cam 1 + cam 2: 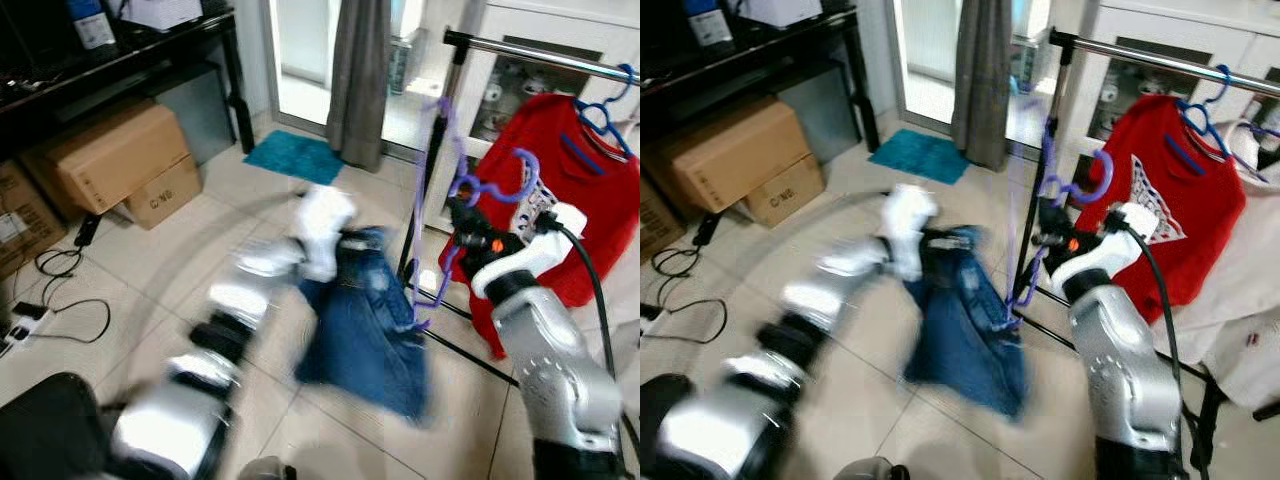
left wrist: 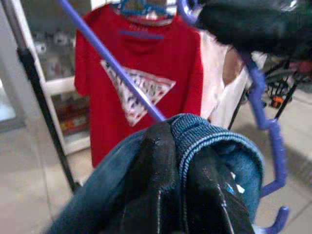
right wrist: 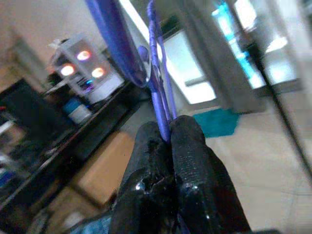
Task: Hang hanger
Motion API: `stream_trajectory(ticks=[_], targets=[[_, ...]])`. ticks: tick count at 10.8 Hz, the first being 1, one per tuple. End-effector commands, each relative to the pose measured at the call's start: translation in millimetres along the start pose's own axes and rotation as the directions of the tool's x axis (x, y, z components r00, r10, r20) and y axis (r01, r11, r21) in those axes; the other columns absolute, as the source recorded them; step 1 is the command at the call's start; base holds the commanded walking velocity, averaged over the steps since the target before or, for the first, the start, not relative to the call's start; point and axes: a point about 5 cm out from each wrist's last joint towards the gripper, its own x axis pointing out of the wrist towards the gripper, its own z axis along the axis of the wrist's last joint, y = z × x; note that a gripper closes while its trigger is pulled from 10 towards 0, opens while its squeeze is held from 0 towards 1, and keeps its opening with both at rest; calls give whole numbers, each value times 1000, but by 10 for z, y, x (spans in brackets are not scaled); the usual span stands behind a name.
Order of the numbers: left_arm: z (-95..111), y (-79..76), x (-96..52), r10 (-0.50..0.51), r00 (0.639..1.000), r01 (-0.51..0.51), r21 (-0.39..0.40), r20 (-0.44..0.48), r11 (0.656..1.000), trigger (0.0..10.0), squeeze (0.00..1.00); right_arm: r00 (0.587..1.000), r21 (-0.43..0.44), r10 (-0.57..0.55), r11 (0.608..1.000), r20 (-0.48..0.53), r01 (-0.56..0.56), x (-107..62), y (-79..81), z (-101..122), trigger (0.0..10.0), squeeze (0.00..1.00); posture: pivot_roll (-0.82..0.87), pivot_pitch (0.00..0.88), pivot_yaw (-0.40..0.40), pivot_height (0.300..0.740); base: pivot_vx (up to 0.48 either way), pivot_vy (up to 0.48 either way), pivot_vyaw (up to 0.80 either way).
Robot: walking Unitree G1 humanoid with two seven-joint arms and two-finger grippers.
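A purple plastic hanger (image 1: pixel 437 200) hangs in the air beside the clothes rail's black upright post (image 1: pixel 432 170), its hook (image 1: pixel 500 185) curling over my right gripper (image 1: pixel 462 218), which is shut on the hanger's thin neck (image 3: pixel 160 109). A pair of blue jeans (image 1: pixel 365 325) droops toward the floor, and my left gripper (image 2: pixel 180 185) is shut on its denim waistband (image 2: pixel 214 139). The left arm (image 1: pixel 240 310) is blurred. The chrome rail (image 1: pixel 560 55) runs above at the right, carrying a red T-shirt (image 1: pixel 560 190) on a blue hanger (image 1: pixel 605 120).
White garments (image 1: pixel 1240 300) hang further right on the rail. Cardboard boxes (image 1: pixel 115 160) stand under a black desk (image 1: pixel 130 55) at the left, with cables (image 1: pixel 60 270) on the tiled floor. A grey curtain (image 1: pixel 355 80) and teal mat (image 1: pixel 295 157) lie by the doorway.
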Motion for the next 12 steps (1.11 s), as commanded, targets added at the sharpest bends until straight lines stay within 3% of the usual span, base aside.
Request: stream_trajectory(ticks=[1,2,3,4,5,7,8,10,12], targets=[[40,95,-154,106,994,-106,-1,22,994,0,0,997,-116,-69,991,-19,66,-25,-101,-8,0,0,21,0,79,740,0,0,0],[-56,220,-441,340,940,-340,-33,14,940,0,0,993,-206,-88,976,-77,70,-119,-185,-88,10000,0,34,0,73,740,0,0,0],[-136,232,-674,465,885,-465,-56,-4,884,10000,0,981,-276,-131,957,-146,87,-212,-250,-201,10000,0,39,0,59,740,0,0,0],[-256,153,-844,543,838,-546,-83,-57,834,10000,0,937,-275,-268,940,-225,203,-319,-369,-354,10000,0,32,0,55,740,0,0,-800],[-345,73,-930,588,805,-593,-100,-78,799,10000,0,902,-340,-365,899,-229,277,-412,-457,-405,10000,0,16,0,49,740,0,0,-800],[-382,30,-980,662,744,-668,-154,-93,728,10000,0,896,-353,-382,890,-226,290,-522,-466,-373,10000,0,-10,0,46,740,0,0,-400],[-329,-3,-922,651,755,-655,-139,-79,742,10000,0,909,-258,-372,912,-188,320,-546,-465,-286,10000,0,-11,0,49,740,0,0,0],[-247,-58,-845,661,747,-664,-88,-64,742,10000,0,923,-222,-350,924,-158,312,-431,-394,-199,10000,0,17,0,10,740,0,0,-800],[-153,-90,-908,672,739,-672,-113,-44,732,10000,0,940,-234,-302,937,-162,260,-382,-303,-198,10000,0,22,35,-9,740,0,0,-800]])
